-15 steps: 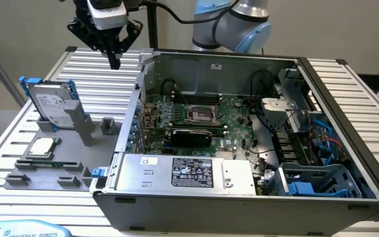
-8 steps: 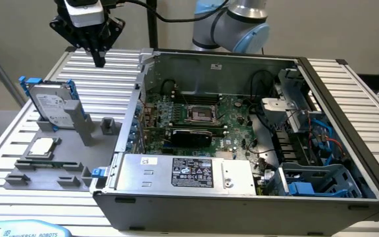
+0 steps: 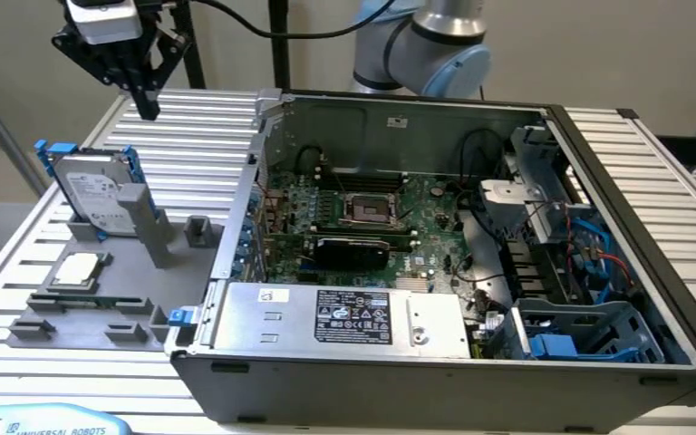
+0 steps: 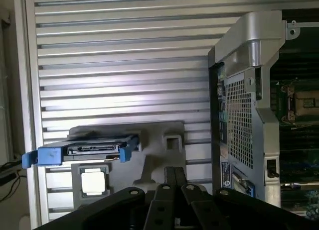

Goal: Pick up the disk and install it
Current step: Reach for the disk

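The disk (image 3: 91, 192), a silver-grey drive in a blue carrier frame, leans upright in a grey holder (image 3: 119, 272) on the ribbed table at the exterior view's left. My gripper (image 3: 146, 107) hangs above and behind it, well clear, fingers shut together with nothing between them. From the wrist view I look down on the disk's (image 4: 87, 151) blue-edged top, with the closed black fingers (image 4: 172, 182) pointing towards it. The open computer case (image 3: 445, 245) lies to the exterior view's right of the holder.
A small square silver chip (image 3: 77, 268) lies in the holder in front of the disk. Inside the case are the motherboard (image 3: 361, 217), a grey power-supply box (image 3: 342, 317) and a blue drive bay (image 3: 590, 331). The case wall (image 4: 244, 110) stands close by.
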Action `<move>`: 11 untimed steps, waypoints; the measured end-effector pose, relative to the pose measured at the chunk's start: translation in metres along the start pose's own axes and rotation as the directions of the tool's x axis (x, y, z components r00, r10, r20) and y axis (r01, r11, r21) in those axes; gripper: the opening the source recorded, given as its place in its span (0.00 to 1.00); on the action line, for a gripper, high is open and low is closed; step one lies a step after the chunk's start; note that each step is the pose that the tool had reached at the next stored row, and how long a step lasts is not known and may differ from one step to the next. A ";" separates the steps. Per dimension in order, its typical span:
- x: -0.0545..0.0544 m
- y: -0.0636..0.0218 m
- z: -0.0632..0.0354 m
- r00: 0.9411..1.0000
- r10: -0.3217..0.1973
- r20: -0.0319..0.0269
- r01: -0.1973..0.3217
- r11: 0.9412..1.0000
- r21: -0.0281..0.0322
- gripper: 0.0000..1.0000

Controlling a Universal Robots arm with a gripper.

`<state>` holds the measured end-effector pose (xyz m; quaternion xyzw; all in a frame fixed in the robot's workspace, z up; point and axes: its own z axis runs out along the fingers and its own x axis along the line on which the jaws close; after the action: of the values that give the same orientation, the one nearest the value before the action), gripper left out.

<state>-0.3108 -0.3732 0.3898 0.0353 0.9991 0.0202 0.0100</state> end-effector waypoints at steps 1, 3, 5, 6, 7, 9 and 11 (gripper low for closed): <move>0.005 0.0006 0.0005 1.000 0.000 0.000 0.000 1.000 0.001 0.11; 0.014 0.0018 0.0013 1.000 0.000 -0.001 0.000 1.000 0.002 0.11; 0.023 0.0029 0.0021 1.000 0.000 -0.003 0.000 1.000 0.003 0.11; 0.028 0.0034 0.0025 1.000 0.000 -0.004 0.000 1.000 0.004 0.11; 0.032 0.0039 0.0029 1.000 0.000 -0.005 0.000 1.000 0.005 0.11; 0.042 0.0049 0.0036 1.000 0.000 -0.008 0.000 1.000 0.006 0.11; 0.051 0.0057 0.0043 1.000 0.000 -0.011 0.000 1.000 0.008 0.11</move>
<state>-0.3607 -0.3638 0.3848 0.0354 0.9992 0.0163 0.0046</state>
